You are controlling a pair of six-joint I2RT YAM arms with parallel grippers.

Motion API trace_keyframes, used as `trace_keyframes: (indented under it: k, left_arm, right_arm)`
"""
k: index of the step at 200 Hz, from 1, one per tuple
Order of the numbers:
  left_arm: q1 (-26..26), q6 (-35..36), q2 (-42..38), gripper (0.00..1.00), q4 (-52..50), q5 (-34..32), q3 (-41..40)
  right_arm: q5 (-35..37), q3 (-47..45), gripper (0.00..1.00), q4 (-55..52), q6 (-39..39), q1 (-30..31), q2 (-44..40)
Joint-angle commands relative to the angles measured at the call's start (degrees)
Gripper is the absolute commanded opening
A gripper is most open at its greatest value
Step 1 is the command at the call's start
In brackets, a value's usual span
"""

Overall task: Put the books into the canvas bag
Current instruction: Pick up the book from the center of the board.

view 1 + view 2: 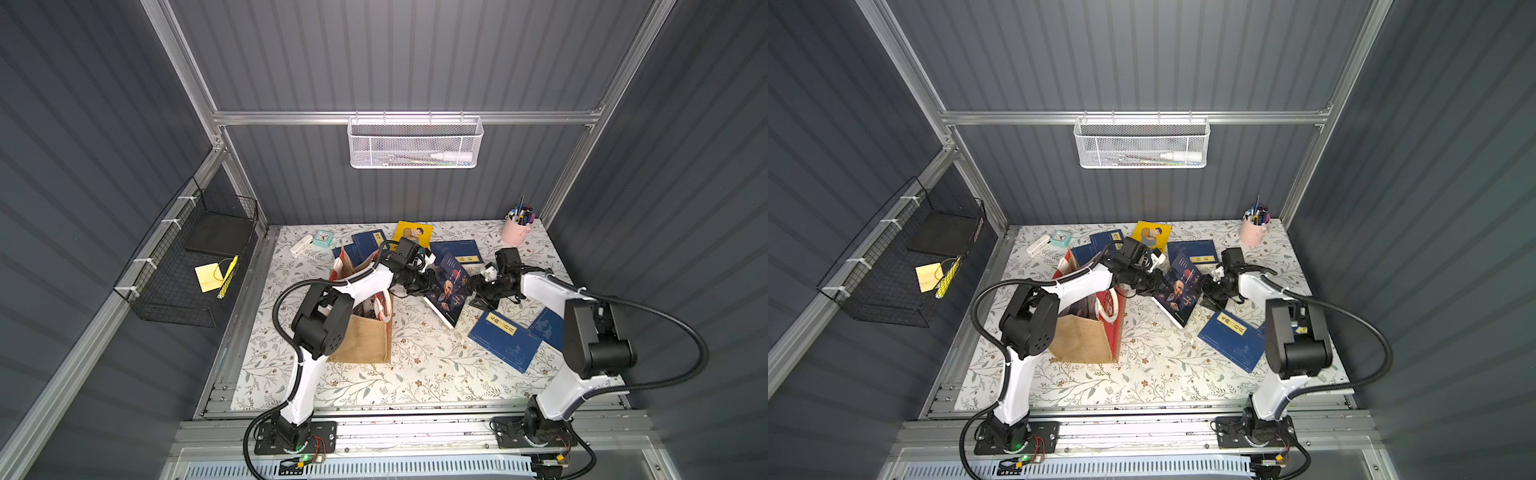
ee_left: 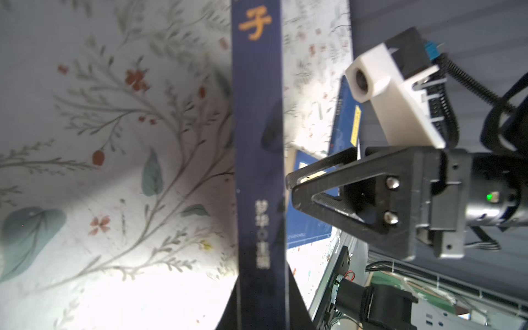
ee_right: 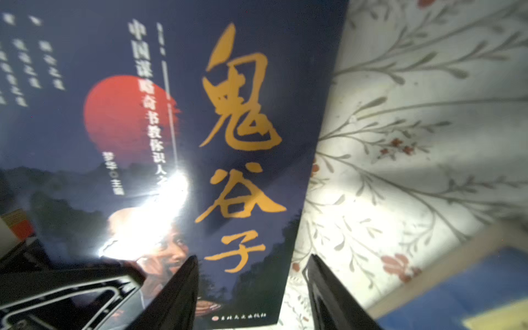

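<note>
In both top views the dark book [image 1: 451,291] is held tilted above the worktop [image 1: 415,374]. It is near the canvas bag [image 1: 365,340], with bare worktop between them. In the left wrist view the left claw [image 2: 261,285] seems closed on the spine. In the right wrist view the right claw [image 3: 253,257] is open and empty, astride the book's free edge.

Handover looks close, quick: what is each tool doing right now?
Left tool: closed on the dark navy paperback book with orange characters.
Right tool: open, holding nothing.
</note>
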Motion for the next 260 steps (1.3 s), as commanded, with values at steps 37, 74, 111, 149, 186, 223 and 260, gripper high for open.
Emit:
trace_keyframes:
  k: [37, 74, 111, 149, 186, 223, 260]
  left_arm:
    - [0.1, 11.6, -18.6, 0.0, 2.3, -6.3, -1.0]
    - [0.1, 13.5, -29.7, 0.0, 5.9, -10.5, -6.1]
    - [0.4, 12.3, -37.7, 0.0, 10.1, -7.5, -9.3]
    - [0.9, 4.7, -42.5, 0.0, 19.1, -0.3, -12.5]
    - [1.2, -0.7, -43.9, 0.0, 24.6, 5.0, -14.1]
    - [2.6, -5.3, -44.4, 0.0, 28.4, 7.7, -16.6]
    - [3.4, -7.7, -44.1, 0.0, 27.5, 7.1, -16.7]
  right_arm:
    - [-0.1, -4.6, 0.71, 5.3, 2.1, 0.2, -23.8]
    - [0.8, -7.6, 0.75, 12.6, 2.8, 5.4, -36.5]
    - [-3.0, -5.7, 0.8, 19.1, 3.4, 11.3, -37.4]
    - [-7.8, -4.2, 0.84, 26.7, 6.9, 12.6, -35.1]
    - [-11.4, -2.7, 0.89, 32.6, 10.0, 13.2, -32.7]
    - [-16.5, -2.1, 0.92, 40.1, 15.4, 13.2, -30.3]
    - [-21.4, -1.7, 0.75, 49.6, 23.3, 13.2, -27.6]
